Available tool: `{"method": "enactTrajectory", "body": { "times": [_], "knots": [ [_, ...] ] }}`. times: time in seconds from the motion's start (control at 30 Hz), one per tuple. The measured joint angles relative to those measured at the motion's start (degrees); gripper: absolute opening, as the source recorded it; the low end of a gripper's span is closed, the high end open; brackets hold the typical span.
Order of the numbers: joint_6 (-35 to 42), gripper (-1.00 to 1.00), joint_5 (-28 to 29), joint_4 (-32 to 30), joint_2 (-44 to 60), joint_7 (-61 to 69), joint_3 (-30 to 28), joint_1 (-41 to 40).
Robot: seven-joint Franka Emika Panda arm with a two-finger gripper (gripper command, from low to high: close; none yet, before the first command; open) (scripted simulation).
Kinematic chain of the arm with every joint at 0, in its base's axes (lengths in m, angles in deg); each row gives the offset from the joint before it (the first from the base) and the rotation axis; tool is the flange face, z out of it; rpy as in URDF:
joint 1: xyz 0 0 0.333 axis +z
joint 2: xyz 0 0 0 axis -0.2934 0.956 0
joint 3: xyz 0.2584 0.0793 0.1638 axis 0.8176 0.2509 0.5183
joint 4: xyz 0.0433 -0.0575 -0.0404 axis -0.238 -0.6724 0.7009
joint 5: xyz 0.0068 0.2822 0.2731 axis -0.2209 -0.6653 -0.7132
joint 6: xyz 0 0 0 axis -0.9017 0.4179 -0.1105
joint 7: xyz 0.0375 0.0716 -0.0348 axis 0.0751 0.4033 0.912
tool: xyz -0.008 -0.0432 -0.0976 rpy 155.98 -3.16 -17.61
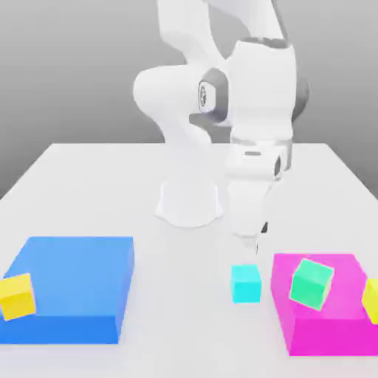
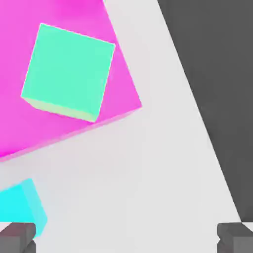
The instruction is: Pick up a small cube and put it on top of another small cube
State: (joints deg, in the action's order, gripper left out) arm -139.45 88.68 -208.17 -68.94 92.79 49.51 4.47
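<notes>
We see the plain bright cyan cube (image 1: 246, 283) on the pale tabletop (image 1: 188, 317), below the white gripper (image 1: 255, 247), beside one finger rather than centred between the wide-open, empty jaws.

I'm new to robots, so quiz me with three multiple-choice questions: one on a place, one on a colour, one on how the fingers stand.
1. Where is the green cube?
A) On the blue block
B) On the magenta block
C) On the cyan cube

2. What colour is the cube standing between the two big blocks?
A) Cyan
B) Red
C) Yellow

3. How do the fingers stand?
A) Shut together
B) Closed on a yellow cube
C) Wide apart

Answers:
1 B: it sits on the magenta top.
2 A: the cyan cube stands there.
3 C: the hand view shows a broad gap between them.
</notes>
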Motion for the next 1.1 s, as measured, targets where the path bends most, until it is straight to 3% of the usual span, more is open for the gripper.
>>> {"method": "enactTrajectory", "body": {
  "times": [0.17, 0.6, 0.63, 0.87, 1.1],
  "knots": [
    [-5.35, 0.0, -4.63, -4.88, 6.18, 12.93, -1.12, 4.47],
    [-19.1, 0.0, -11.4, -2.55, 22.76, 18.61, 5.03, 0.46],
    [-19.78, -1.0, -11.38, -2.49, 23.57, 18.7, 5.38, 0.04],
    [-19.64, -1.0, -11.31, -2.48, 23.53, 18.61, 5.42, 0.0],
    [-12.68, -1.0, -8.42, -3.47, 15.26, 16.04, 2.41, 2.5]
  ]
}}
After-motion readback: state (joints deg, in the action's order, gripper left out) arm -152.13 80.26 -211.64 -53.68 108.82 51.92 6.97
